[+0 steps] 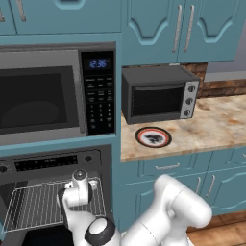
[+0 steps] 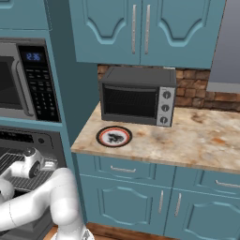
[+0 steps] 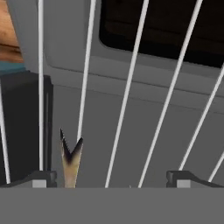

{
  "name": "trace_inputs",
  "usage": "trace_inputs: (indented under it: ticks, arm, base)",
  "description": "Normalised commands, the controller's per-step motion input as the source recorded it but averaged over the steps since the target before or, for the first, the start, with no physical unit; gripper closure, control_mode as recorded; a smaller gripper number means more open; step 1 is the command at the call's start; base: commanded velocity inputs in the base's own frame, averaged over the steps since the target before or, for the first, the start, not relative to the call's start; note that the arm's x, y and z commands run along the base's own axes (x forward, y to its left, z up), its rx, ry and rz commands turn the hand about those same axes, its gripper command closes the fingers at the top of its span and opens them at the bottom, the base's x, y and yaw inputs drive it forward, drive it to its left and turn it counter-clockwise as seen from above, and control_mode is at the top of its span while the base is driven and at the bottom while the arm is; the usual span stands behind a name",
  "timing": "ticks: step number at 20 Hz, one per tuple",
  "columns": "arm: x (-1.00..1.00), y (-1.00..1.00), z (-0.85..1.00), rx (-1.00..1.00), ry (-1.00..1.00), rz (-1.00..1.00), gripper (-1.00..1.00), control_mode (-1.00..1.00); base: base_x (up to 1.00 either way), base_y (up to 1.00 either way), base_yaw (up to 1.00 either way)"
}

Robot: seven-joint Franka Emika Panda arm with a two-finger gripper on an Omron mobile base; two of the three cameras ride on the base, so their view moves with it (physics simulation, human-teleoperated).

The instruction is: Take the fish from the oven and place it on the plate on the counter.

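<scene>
- Teal cabinets with raised panels and slim metal handles frame the kitchen, with a strip of red-brown brick behind the counter (image 1: 221,125).
- That counter is beige-and-brown marbled stone with a thick rounded edge, set just beside the oven (image 1: 53,192) column.
- A boxy black toaster oven (image 1: 158,93) with three knobs sits at the back of the counter; the small round plate (image 1: 153,137), red-orange rimmed with a dark blotch at its centre, lies flat just in front of it, near the counter's front edge.
- Bare stone stretches away from the plate on the side far from the oven.
- A keypad microwave (image 1: 53,93) sits above the oven's knobbed control strip.
- Inside the oven cavity a thin wire rack (image 1: 29,206) spans the width.
- The white arm bends at the elbow and reaches into the oven, the hand (image 1: 79,180) over the rack.
- In the hand view, a forked, tan-and-dark fish tail (image 3: 70,159) pokes up beside one fingertip, above the rack wires; the two fingertips stand wide apart, and I cannot tell whether they grip the fish.
</scene>
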Motion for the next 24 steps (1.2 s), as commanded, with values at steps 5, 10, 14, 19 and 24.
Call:
trace_inputs:
  ticks: [5, 10, 14, 19, 24]
  arm:
    - [0.38, 0.00, -0.25, 0.00, -0.04, 0.01, -1.00, -1.00]
    - [-0.01, 0.00, -0.57, 0.00, 0.10, 0.02, -1.00, -1.00]
    - [0.00, 0.00, -0.38, 0.04, 0.07, 0.02, -1.00, -1.00]
    - [-0.25, 0.05, -0.91, 0.04, 0.06, 0.02, -1.00, -1.00]
    - [-0.65, 0.11, -0.80, 0.03, 0.09, 0.10, -1.00, -1.00]
  base:
    - [0.00, 0.00, 0.00]
    - [0.00, 0.00, 0.00]
    - [0.00, 0.00, 0.00]
    - [0.00, 0.00, 0.00]
    - [0.00, 0.00, 0.00]
